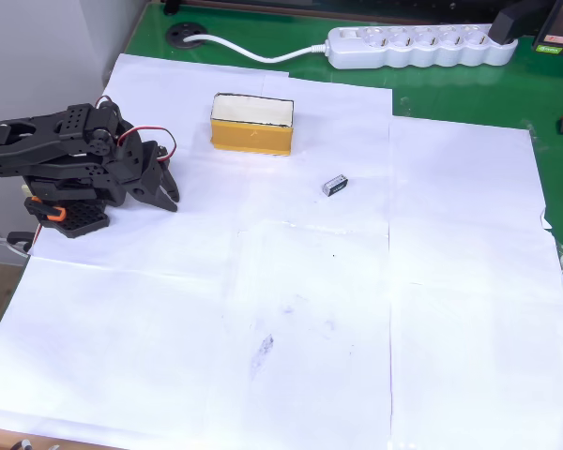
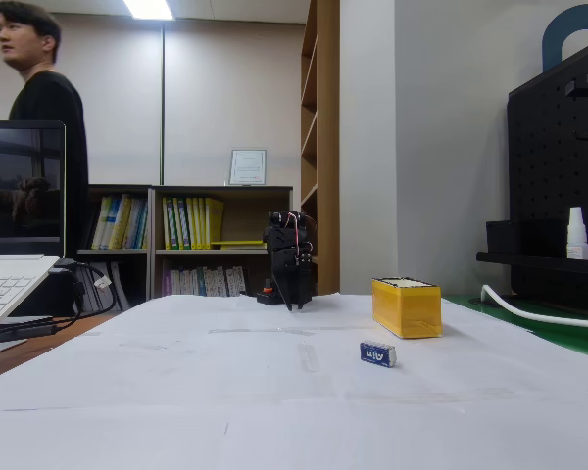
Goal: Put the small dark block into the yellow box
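Block (image 1: 335,186), tiny, rectangular, lies on white paper (image 1: 310,309) near box (image 1: 251,124); overhead reveals its cream inside. Jaws' state unclear.

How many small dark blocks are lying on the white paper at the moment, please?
1. The small dark block lies alone on the white paper, apart from the yellow box and far from the folded gripper. The box's inside is not fully visible.
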